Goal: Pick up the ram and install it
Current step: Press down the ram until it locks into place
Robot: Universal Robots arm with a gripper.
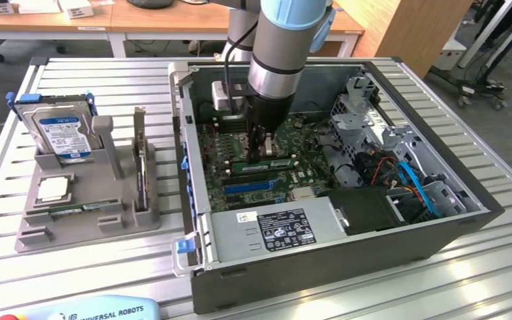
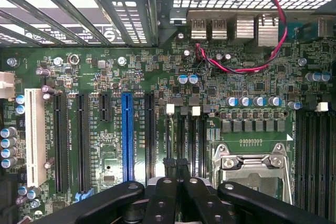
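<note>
My gripper (image 1: pixel 261 157) reaches down into the open computer case (image 1: pixel 327 260), with its shut fingertips low over the green motherboard (image 1: pixel 305 140). What looks like the ram (image 1: pixel 279 162), a green strip with a pale label, stands on edge right beside the tips. Whether the tips touch it I cannot tell. In the wrist view the black fingers (image 2: pixel 131 195) meet at my gripper (image 2: pixel 177 167), just above the dark memory slots (image 2: pixel 199 135) with white latches. No stick shows between the pads there.
A grey holder (image 1: pixel 34 237) on the exterior view's left carries a hard drive (image 1: pixel 59 130), a square silver chip (image 1: pixel 53 189), a flat green strip (image 1: pixel 74 210) and a thin board on edge (image 1: pixel 139 163). The power supply (image 1: pixel 274 230) and drive cage (image 1: pixel 363 113) crowd the case.
</note>
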